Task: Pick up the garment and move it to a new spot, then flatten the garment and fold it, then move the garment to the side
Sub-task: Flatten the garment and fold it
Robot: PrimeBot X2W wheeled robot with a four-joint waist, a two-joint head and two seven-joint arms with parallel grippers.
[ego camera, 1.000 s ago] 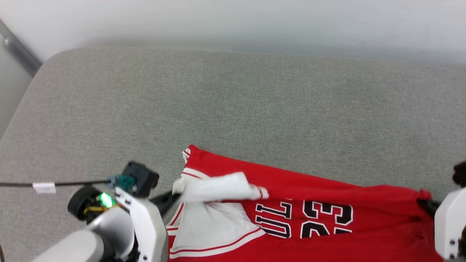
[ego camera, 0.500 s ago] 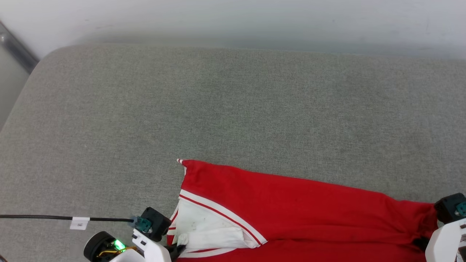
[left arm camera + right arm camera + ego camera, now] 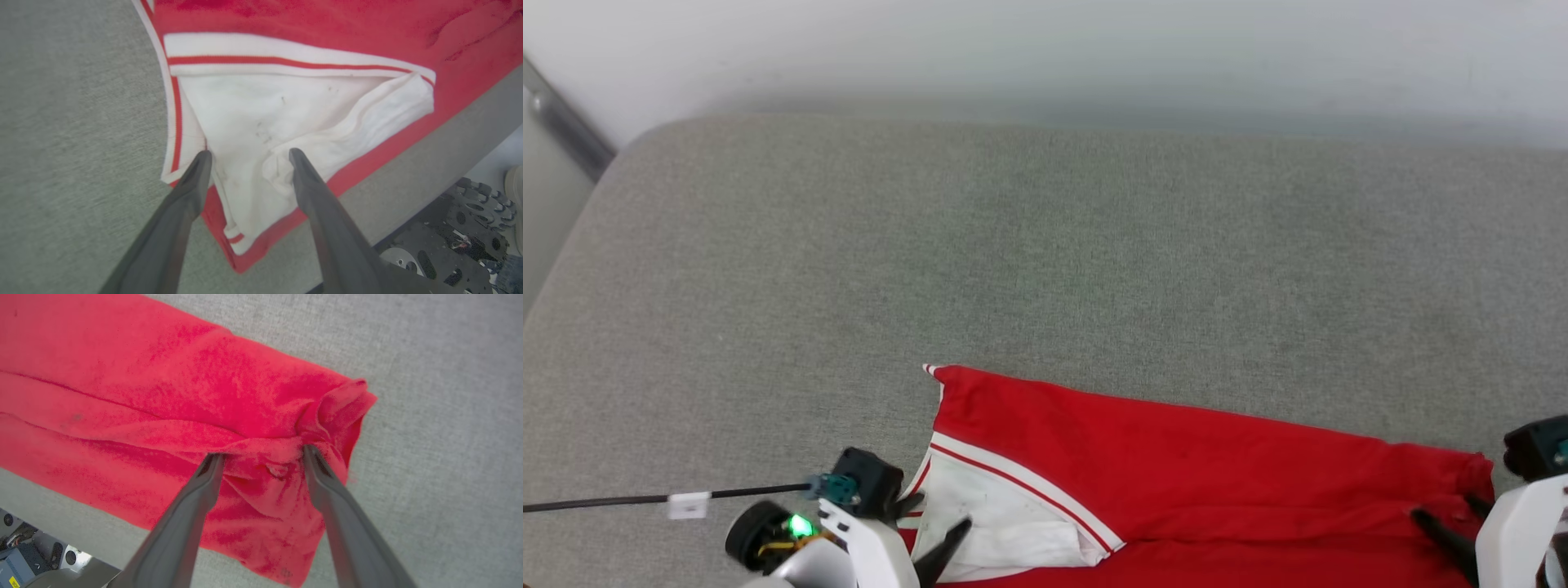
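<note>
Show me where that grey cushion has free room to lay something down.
Bare: the grey cushion from the wall to the garment, and left of it. Crowded: the near edge, with the left fingers and right fingers over the cloth.

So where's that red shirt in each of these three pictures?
Head view: the garment lies along the bottom edge, centre to right, its white sleeve at the left end.
Left wrist view: upper and middle area, sleeve between the fingers of the open left gripper.
Right wrist view: plain red cloth across left and centre, a bunched end between the fingers of the open right gripper.
Shared landmark: the grey fabric surface beneath it.
</note>
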